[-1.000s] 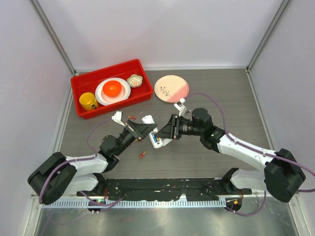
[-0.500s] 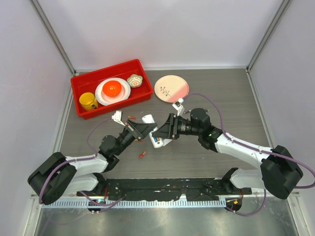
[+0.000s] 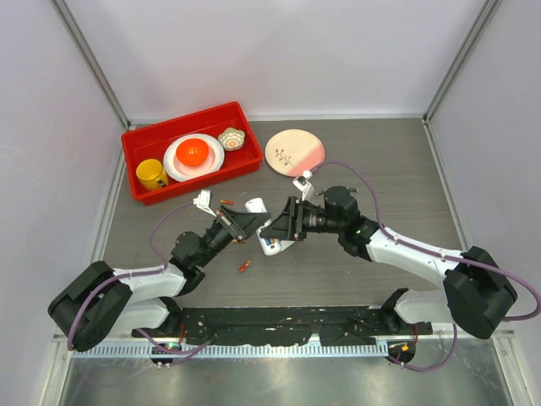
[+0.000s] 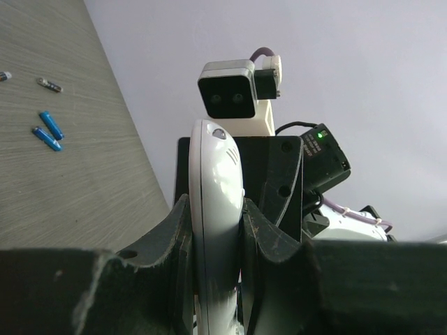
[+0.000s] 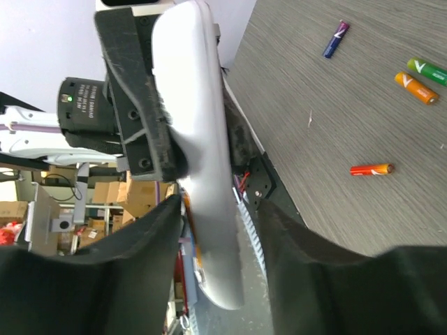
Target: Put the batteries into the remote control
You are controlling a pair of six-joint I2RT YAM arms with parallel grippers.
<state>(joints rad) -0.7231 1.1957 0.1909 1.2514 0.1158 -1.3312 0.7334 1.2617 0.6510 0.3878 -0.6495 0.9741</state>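
The white remote control (image 3: 270,245) is held off the table between my two grippers at the middle. In the left wrist view the remote (image 4: 215,174) stands edge-on, and my left gripper (image 4: 215,213) is shut on it, both pads pressed to its sides. My right gripper (image 5: 220,209) straddles the same remote (image 5: 199,139): one finger touches it and a gap shows at the other. Loose batteries lie on the table: two blue ones (image 4: 49,130), a purple-blue one (image 5: 335,39), a green one (image 5: 427,70), an orange one (image 5: 415,88) and a red one (image 5: 371,169). The red battery also shows in the top view (image 3: 244,266).
A red bin (image 3: 135,144) at the back left holds a yellow mug (image 3: 152,174), a white plate with an orange bowl (image 3: 193,154) and a small patterned bowl (image 3: 231,138). A pink plate (image 3: 294,152) lies behind the grippers.
My right arm has crept a little to the left, towards the left gripper, and the remote has stayed about where it was. The left arm has barely moved.
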